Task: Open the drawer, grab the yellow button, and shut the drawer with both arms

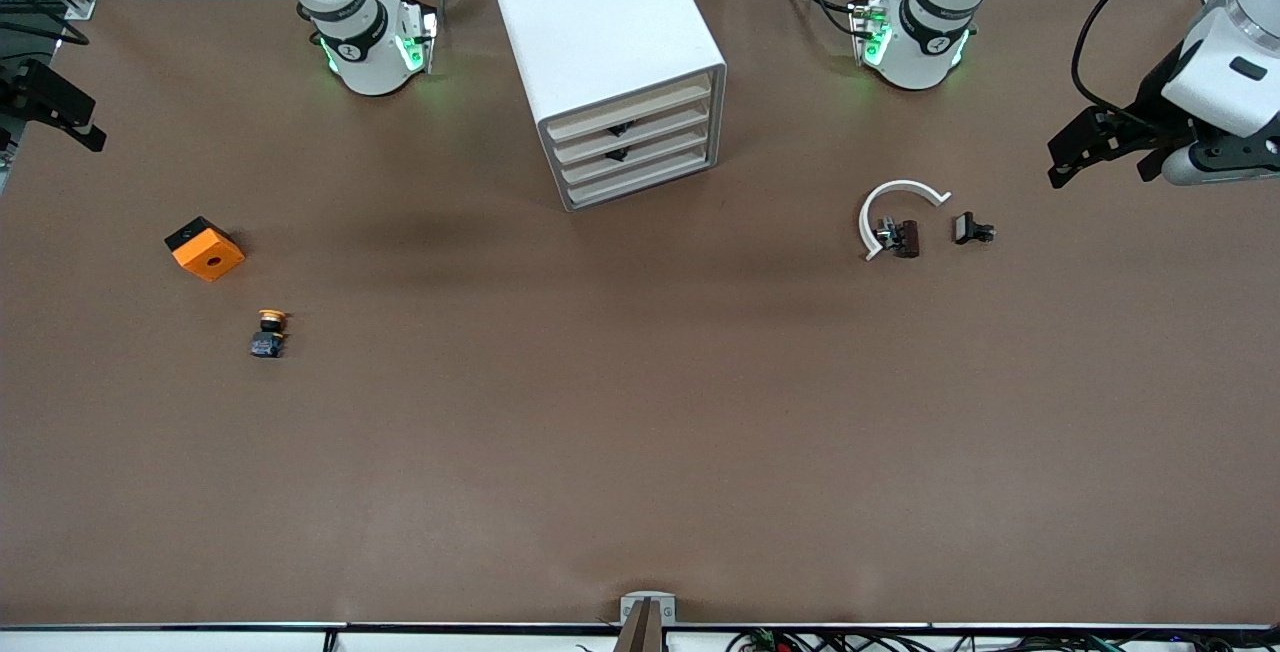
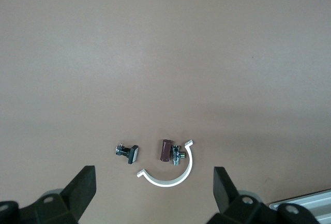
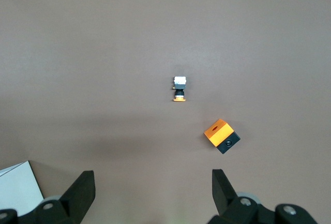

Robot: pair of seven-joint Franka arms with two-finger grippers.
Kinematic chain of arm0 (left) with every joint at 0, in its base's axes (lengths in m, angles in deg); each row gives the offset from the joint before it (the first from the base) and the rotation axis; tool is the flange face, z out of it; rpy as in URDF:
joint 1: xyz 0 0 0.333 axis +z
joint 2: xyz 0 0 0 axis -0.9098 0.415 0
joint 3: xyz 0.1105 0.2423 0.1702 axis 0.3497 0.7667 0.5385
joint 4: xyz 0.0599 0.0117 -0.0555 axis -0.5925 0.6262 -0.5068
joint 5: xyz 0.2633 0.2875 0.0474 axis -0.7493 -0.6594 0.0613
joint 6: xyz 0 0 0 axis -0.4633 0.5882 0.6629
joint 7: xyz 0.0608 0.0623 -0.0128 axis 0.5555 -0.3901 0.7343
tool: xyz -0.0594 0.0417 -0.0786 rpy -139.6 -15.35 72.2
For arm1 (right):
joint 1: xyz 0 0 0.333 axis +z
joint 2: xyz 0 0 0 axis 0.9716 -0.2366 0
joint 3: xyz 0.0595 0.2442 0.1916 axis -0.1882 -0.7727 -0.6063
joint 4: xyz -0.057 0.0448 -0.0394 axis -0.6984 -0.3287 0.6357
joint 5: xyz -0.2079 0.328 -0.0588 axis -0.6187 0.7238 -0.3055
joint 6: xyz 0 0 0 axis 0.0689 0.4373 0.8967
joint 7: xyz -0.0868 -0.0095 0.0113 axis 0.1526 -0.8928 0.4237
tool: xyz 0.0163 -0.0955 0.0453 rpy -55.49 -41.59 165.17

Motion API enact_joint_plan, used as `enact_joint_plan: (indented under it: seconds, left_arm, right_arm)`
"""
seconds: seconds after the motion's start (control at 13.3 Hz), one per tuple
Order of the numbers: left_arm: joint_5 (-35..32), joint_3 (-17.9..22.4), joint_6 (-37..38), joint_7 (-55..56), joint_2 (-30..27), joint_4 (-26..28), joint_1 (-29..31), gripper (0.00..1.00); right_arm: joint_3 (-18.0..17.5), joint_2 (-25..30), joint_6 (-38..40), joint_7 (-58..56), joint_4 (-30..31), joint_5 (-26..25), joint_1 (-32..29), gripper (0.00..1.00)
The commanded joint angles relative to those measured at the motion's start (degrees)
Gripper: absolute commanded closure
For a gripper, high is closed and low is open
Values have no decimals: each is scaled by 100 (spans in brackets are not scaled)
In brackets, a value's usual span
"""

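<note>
The white drawer cabinet (image 1: 610, 62) stands at the middle of the table between the two arm bases, with all its drawers shut. The button (image 1: 269, 332) lies on the table toward the right arm's end, nearer to the front camera than the orange block (image 1: 205, 248). It also shows in the right wrist view (image 3: 179, 90), near the block (image 3: 221, 135). My right gripper (image 1: 60, 112) is up over the table edge at that end, open and empty (image 3: 152, 190). My left gripper (image 1: 1100, 157) is up at the left arm's end, open and empty (image 2: 152, 190).
A white arc piece (image 1: 895, 212), a brown part (image 1: 905, 238) and a black clip (image 1: 972, 229) lie toward the left arm's end; they show in the left wrist view, arc (image 2: 173, 177), brown part (image 2: 165, 150), clip (image 2: 127, 151). A corner of the cabinet (image 3: 18, 188) shows in the right wrist view.
</note>
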Motion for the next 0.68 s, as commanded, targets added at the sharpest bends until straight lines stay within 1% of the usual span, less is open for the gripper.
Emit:
enact_joint_plan:
  seconds: [0.0,0.23,0.6]
  left_arm:
    - [-50,-30,304,-47,-23,-102,35,0]
    - [-50,-38,323,-4,-75,-58,44,0]
    - [-15,-30,323,50,-356,267,61,0]
  right_arm:
    - [-49,27,64,22,-66,-3,-40,0]
    - [-49,27,73,22,-66,-3,-40,0]
    - [-41,36,64,22,-66,-3,-49,0]
